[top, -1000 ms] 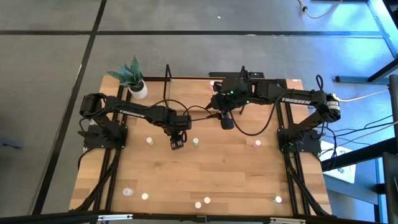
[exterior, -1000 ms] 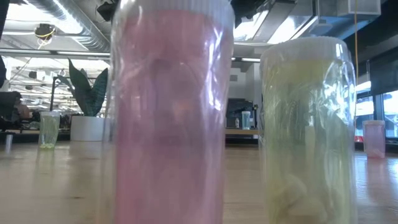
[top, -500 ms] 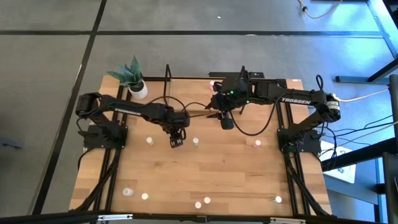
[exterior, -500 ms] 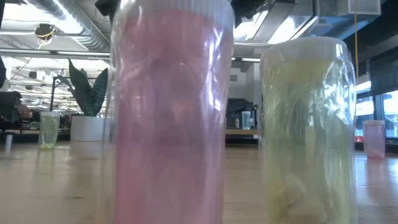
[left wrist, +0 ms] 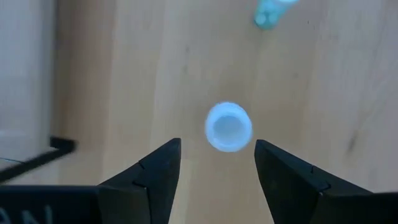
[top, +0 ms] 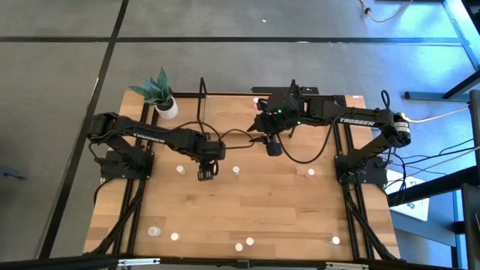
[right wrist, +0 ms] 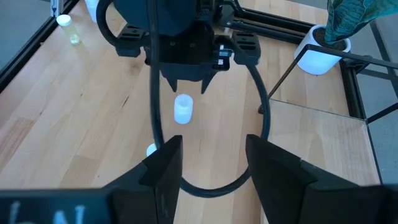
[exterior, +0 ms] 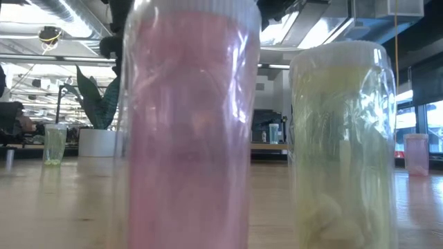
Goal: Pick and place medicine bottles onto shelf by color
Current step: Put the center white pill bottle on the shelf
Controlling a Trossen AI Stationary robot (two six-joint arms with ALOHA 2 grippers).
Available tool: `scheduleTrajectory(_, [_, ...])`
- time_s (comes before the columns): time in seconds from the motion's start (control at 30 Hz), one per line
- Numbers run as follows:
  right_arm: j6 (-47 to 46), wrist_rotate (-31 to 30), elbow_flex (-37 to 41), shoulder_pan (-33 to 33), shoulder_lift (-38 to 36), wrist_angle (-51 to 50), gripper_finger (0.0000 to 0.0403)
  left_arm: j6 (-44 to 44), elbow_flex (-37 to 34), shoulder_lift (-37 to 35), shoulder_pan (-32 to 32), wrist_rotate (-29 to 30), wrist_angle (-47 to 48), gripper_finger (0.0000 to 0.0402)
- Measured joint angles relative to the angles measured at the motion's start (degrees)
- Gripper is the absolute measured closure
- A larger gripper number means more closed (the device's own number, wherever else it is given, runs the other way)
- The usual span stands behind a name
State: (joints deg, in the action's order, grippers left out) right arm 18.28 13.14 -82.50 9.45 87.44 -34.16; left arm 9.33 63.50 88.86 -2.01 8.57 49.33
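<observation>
Well, taking the overhead picture as a clock face with the table's far edge at 12, my left gripper hangs just off the table's middle toward 9 o'clock. Its fingers are spread with nothing between them. Past those fingers, the wrist camera looks straight down on the cap of a white bottle standing on the bare wood, not yet gripped. A greenish bottle stands farther off.

My right gripper waits at about 1 o'clock, jaws likewise apart and empty. It is beside the shelf, which stands along the 12 o'clock edge.

I judge the job to be in its early part. From above I count eight bottles standing on the tabletop. Two flank my left gripper at its 9 and 3 o'clock, and a pink bottle stands at 3 o'clock of the table. Two stand near 7 o'clock, two near 6 o'clock and one near 5 o'clock along the near edge. A pink speck shows at the shelf's far side, but I cannot tell whether it is a bottle already placed. So nearly all the sorting is left, and the step in hand looks like the pick of that white bottle.
</observation>
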Motion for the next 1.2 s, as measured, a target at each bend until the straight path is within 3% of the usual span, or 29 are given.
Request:
scheduleTrajectory(0.17, [0.0,0.0,0.0,0.0,0.0,0.0,0.0224,-1.0,0.0,0.0,0.3,-1.0,-0.1,0.0197])
scheduleTrajectory(0.6, [0.0,0.0,0.0,0.0,0.0,0.0,0.0224,-4.7,0.0,0.0,0.6,-2.0,-1.4,0.0108])
scheduleTrajectory(0.9, [0.0,0.0,0.0,0.0,0.0,0.0,0.0224,-6.7,-1.8,0.0,2.1,-2.9,-3.4,0.0101])
scheduleTrajectory(1.2, [0.0,0.0,0.0,0.0,0.0,0.0,0.0224,-4.5,-8.5,0.1,2.1,-5.1,-13.6,0.0101])
